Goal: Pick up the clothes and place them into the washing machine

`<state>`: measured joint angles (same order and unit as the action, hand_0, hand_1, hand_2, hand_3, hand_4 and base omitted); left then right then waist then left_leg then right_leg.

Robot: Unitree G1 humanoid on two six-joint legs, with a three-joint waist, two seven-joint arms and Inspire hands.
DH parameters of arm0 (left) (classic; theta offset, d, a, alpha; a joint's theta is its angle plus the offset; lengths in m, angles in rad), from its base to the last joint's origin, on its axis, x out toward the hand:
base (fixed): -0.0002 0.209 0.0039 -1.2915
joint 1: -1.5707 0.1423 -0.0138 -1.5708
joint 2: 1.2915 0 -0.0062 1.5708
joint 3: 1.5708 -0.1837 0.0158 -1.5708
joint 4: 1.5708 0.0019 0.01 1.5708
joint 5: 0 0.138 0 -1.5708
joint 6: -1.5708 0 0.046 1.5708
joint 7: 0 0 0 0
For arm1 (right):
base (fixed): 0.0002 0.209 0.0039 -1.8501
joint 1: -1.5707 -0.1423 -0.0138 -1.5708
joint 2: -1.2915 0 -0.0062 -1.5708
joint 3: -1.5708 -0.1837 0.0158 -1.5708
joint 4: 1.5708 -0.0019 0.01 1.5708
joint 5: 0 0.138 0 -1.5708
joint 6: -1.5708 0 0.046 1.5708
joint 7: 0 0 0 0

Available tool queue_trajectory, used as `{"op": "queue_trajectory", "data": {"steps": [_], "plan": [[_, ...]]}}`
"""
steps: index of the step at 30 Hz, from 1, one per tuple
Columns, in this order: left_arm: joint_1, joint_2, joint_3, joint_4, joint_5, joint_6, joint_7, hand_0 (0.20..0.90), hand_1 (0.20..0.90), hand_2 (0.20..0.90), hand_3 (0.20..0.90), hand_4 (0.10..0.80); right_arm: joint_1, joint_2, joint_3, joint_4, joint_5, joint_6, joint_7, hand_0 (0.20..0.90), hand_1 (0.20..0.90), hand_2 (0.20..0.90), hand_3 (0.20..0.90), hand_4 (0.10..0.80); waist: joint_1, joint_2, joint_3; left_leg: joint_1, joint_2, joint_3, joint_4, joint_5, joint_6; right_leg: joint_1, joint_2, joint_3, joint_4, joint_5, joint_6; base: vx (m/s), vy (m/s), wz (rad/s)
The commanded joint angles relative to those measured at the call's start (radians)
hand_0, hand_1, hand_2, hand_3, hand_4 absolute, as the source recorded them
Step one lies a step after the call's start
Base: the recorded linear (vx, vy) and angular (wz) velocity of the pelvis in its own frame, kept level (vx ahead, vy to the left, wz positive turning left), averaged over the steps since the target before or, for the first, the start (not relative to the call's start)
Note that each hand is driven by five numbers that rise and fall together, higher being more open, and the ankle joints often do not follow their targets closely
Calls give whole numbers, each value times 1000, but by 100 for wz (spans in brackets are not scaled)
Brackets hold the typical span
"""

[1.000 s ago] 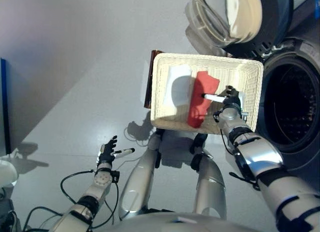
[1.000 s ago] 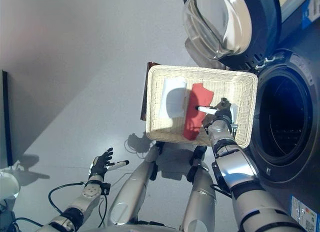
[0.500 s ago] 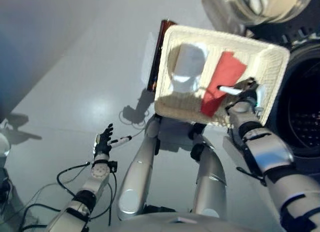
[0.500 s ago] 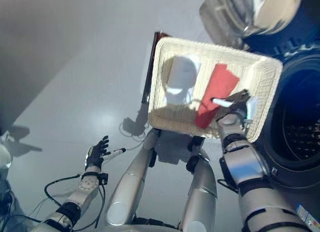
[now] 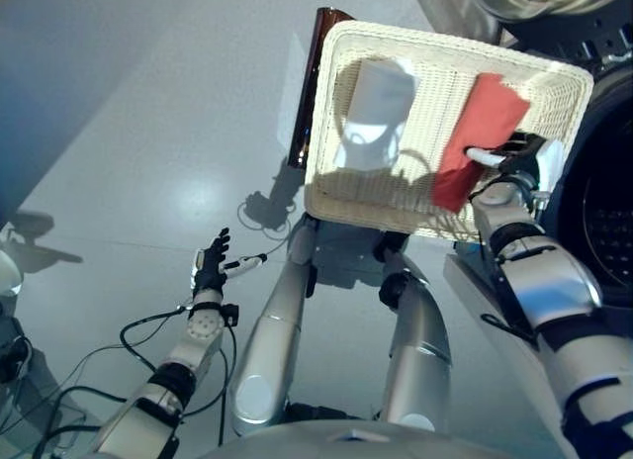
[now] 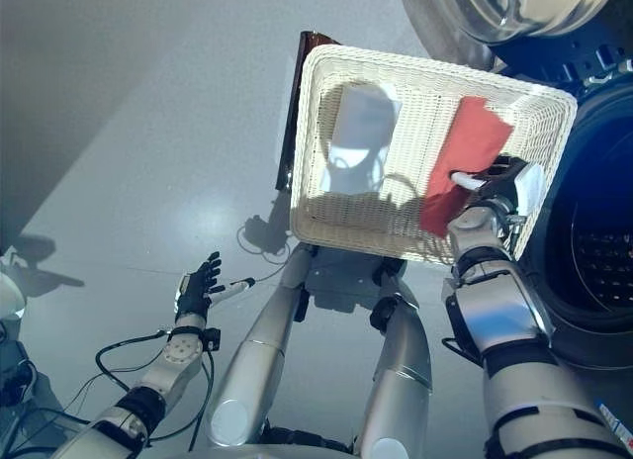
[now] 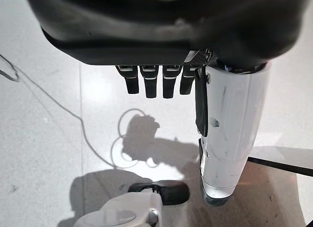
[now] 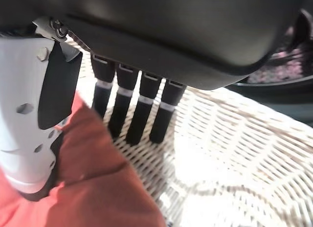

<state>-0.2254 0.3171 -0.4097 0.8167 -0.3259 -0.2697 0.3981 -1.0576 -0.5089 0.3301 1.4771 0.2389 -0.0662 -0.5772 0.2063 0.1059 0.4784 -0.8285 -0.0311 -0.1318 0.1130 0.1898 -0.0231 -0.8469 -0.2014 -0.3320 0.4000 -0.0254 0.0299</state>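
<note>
A white wicker basket [image 5: 324,133] stands on the floor in front of me, holding a red cloth [image 5: 485,133] on its right side and a white cloth [image 5: 376,108] on its left. My right hand [image 5: 514,160] is inside the basket at the red cloth's right edge. In the right wrist view its fingers [image 8: 142,114] reach out straight over the wicker, and the white-covered thumb [image 8: 24,119] lies against the red cloth [image 8: 98,188]. The washing machine's dark drum opening [image 6: 593,261] is just right of the basket. My left hand [image 5: 210,271] hangs open low over the floor at the left.
The machine's round glass door [image 6: 514,4] stands open above the basket's far right corner. A dark brown board [image 5: 309,83] stands against the basket's left side. Grey floor spreads to the left.
The whole picture has shifted and turned, so the camera has moved. My right hand stays at the red cloth's edge in the basket, and my left hand stays open by the floor.
</note>
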Motion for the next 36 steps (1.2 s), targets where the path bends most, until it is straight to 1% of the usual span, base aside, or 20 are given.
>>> {"op": "queue_trajectory", "data": {"steps": [1, 6, 10, 11, 15, 17, 18, 19, 21, 26, 29, 36], "plan": [[3, 14, -15, -28, 14, -27, 40, 900, 900, 900, 900, 800, -50, 11, 56, -8, -60, 16, 53, 200, 200, 200, 200, 300, 65, 82, 41, -10, -81, 68, 52, -74, -27, 56, -15, 70, -102, 55, 67, -9, 11, -4], [9, 11, -14, -25, 17, -24, 37, 900, 900, 900, 900, 800, -35, 1, 49, -18, -63, 12, 44, 200, 200, 200, 200, 300, 52, 80, 41, 3, -77, 73, 47, -76, -26, 64, -15, 80, -116, 66, 72, 0, 0, 0], [2, -6, -8, 30, 30, -11, 37, 900, 900, 900, 900, 800, 1, 18, 32, -34, -54, 2, 30, 200, 200, 200, 200, 300, 32, 69, 40, 34, -73, 82, 44, -77, -27, 88, -8, 96, -126, 73, 72, 2, 0, -3], [-2, -12, -5, 54, 36, -8, 41, 900, 900, 900, 900, 800, 23, 22, 27, -40, -53, -1, 19, 200, 200, 200, 200, 300, 22, 59, 31, 47, -71, 86, 40, -78, -28, 103, -4, 99, -138, 79, 72, 8, -4, -10], [0, -12, -4, 65, 39, -11, 45, 900, 900, 900, 900, 800, 42, 15, 16, -38, -47, 2, 11, 200, 200, 200, 200, 300, 14, 53, 18, 67, -69, 90, 30, -78, -29, 123, 2, 106, -158, 90, 74, 1, -8, -5], [11, -10, -3, 59, 37, -12, 39, 900, 900, 900, 900, 800, 58, -3, 1, -31, -36, 4, 9, 200, 200, 200, 200, 300, 6, 51, 2, 84, -66, 93, 19, -76, -28, 140, 4, 109, -173, 97, 76, 9, -7, -10], [17, -10, -1, 58, 35, -12, 34, 900, 900, 900, 900, 800, 71, -7, -9, -34, -29, 0, 15, 392, 392, 392, 392, 437, 5, 50, -4, 91, -64, 94, 15, -76, -28, 148, 5, 112, -177, 98, 77, 18, 2, -5], [20, -9, -1, 62, 36, -11, 29, 900, 900, 900, 900, 800, 84, -8, -14, -32, -24, 0, 23, 900, 900, 900, 900, 800, 4, 49, -8, 98, -64, 95, 13, -76, -26, 157, 5, 112, -182, 99, 78, 0, 0, 0], [22, -9, 0, 70, 36, -10, 23, 900, 900, 900, 900, 800, 89, -10, -16, -30, -20, -1, 26, 900, 900, 900, 900, 800, 3, 48, -13, 106, -65, 96, 13, -76, -25, 165, 7, 112, -186, 101, 78, 0, 0, 0], [16, -18, 19, 123, 38, -1, 21, 900, 900, 900, 900, 800, 141, 21, -35, -34, -2, -11, 28, 900, 900, 900, 900, 800, -7, 40, -38, 141, -60, 95, -6, -72, -25, 190, 11, 113, -206, 110, 78, 24, -15, -2], [6, -26, 32, 179, 38, 3, 26, 900, 900, 900, 900, 800, 167, 47, -37, -33, 7, -16, 35, 900, 900, 900, 900, 800, -11, 26, -51, 155, -57, 93, -9, -73, -23, 208, 16, 109, -215, 110, 76, 23, -25, 2], [4, -26, 54, 215, 32, 5, 29, 900, 900, 900, 900, 800, 193, 61, -39, -40, 17, -18, 48, 900, 900, 900, 900, 800, -5, 11, -53, 154, -55, 86, 0, -76, -23, 213, 20, 103, -208, 103, 72, 12, -19, 1]]}}
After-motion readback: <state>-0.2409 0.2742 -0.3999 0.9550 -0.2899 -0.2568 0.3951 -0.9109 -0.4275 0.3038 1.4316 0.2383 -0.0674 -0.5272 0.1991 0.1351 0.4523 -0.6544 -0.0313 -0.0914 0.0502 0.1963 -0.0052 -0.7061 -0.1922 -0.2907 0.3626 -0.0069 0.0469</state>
